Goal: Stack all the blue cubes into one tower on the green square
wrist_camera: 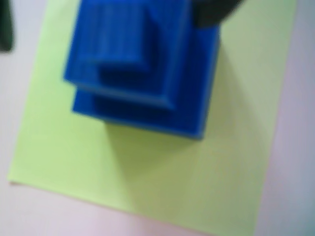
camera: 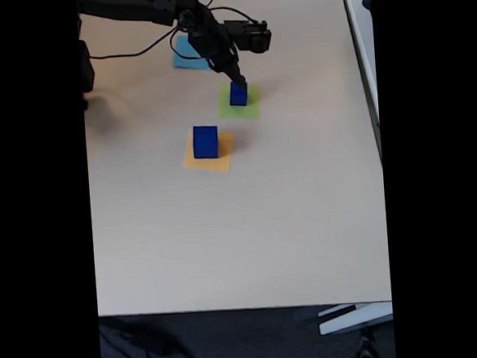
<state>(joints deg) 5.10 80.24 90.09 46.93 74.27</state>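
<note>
Green square [camera: 250, 106]: lies flat on the counter [camera: 251, 235], toward the far edge as the fixed view shows it, nearer the middle than either side edge; in the wrist view the lime sheet [wrist_camera: 162, 182] spreads under and around the blue pile.

Blue cubes on the green square [camera: 238, 94]: the fixed view shows one dark-blue block shape standing on the green sheet; the wrist view, blurred, shows stepped blue tops nested one above another: a small top face [wrist_camera: 115, 34], a wider one below it [wrist_camera: 165, 73], and the widest at the bottom [wrist_camera: 197, 113], which rests on the green sheet.

Another blue cube [camera: 205, 141]: stands upright on an orange-yellow square [camera: 221, 160], nearer the front edge than the green square and well apart from the pile.

Light-blue square [camera: 186, 58]: flat on the counter near the far edge, partly covered by the arm.

Hand [camera: 237, 82]: hangs down from the black arm [camera: 140, 5] directly over the blue pile, its tip at the pile's top; whether it grips a cube or has let go cannot be told from either view.
</note>
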